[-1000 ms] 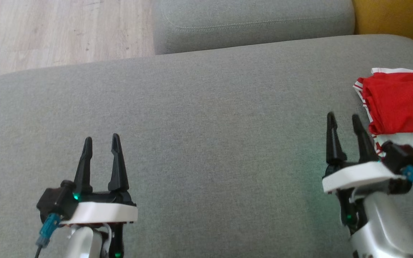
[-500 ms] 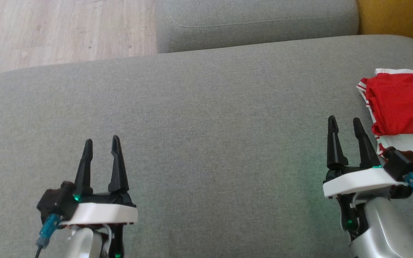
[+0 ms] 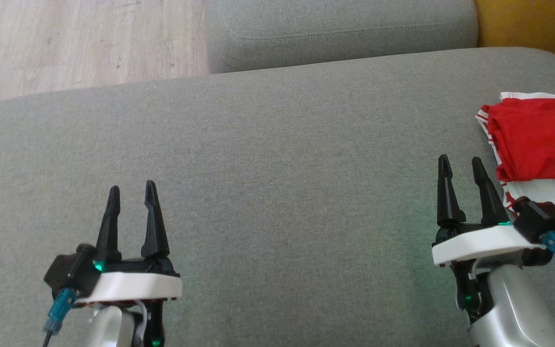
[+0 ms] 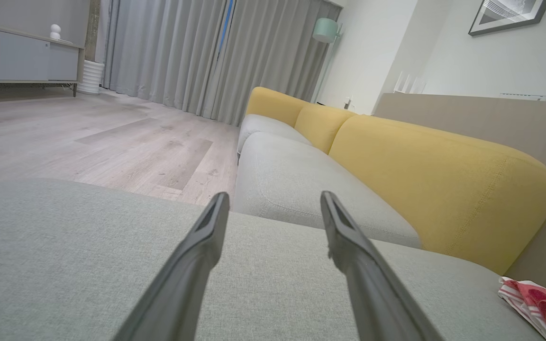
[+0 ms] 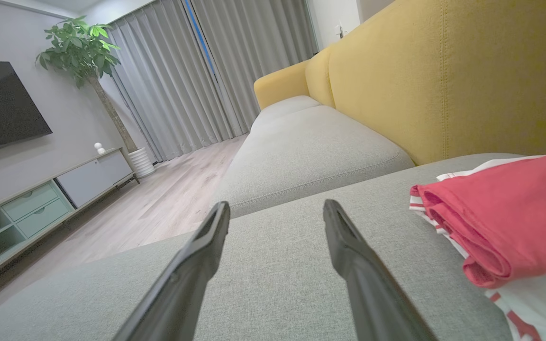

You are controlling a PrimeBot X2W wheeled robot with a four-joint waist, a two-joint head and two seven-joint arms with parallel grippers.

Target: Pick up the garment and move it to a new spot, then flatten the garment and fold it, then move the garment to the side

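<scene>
You have the large grey seat cushion [image 3: 277,168] spread beneath both sets of jaws and running on ahead of them. Past the tips, a second grey cushion [image 3: 340,33] butts up against it. The wooden floor [image 3: 80,43] shows ahead and to the left of the left jaws. The yellow backrest [image 5: 443,80] rises ahead and to the right of the right jaws.

The garment [image 3: 537,140], red with white, red-striped trim, lies folded on the seat cushion just to the right of the right jaws. It starts back beside the base of their fingers and reaches past the tips, near the fingers but not touching.

Your right gripper [image 3: 459,159] is over the cushion, jaws spread wide with nothing between them. Your left gripper [image 3: 131,187] is well apart from the garment, jaws likewise wide and holding nothing.
</scene>
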